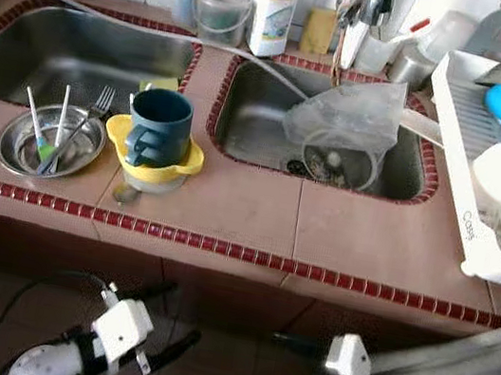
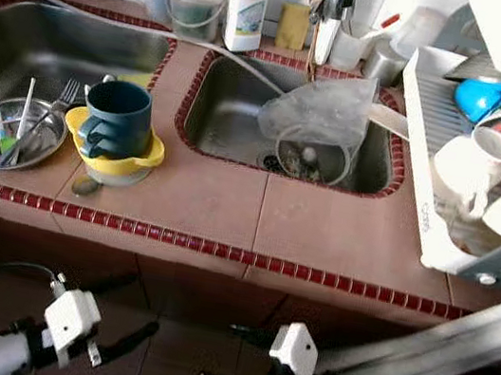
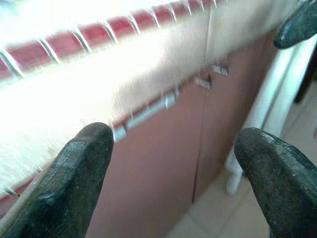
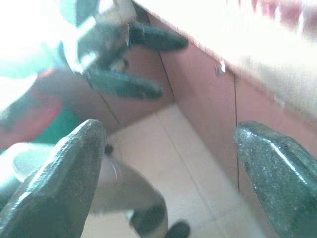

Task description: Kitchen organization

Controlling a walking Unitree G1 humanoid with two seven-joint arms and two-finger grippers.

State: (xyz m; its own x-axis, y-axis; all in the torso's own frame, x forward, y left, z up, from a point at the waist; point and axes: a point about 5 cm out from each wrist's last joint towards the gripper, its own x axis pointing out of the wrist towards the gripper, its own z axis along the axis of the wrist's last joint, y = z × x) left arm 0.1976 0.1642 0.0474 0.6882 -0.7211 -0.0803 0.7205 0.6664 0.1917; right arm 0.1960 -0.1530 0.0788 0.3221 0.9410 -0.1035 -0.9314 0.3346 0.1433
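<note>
Both grippers, left (image 1: 161,322) and right (image 1: 276,370), spread empty; above fingertips, teal mug (image 1: 157,128) stacked loosely, liable to topple.

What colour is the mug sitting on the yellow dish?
Dark teal mug, clearest in the left eye view.

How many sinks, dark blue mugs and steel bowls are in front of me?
Sinks: 2, left sink and right sink
Dark blue mug: 1
Steel bowl: 1
Total: 4
</note>
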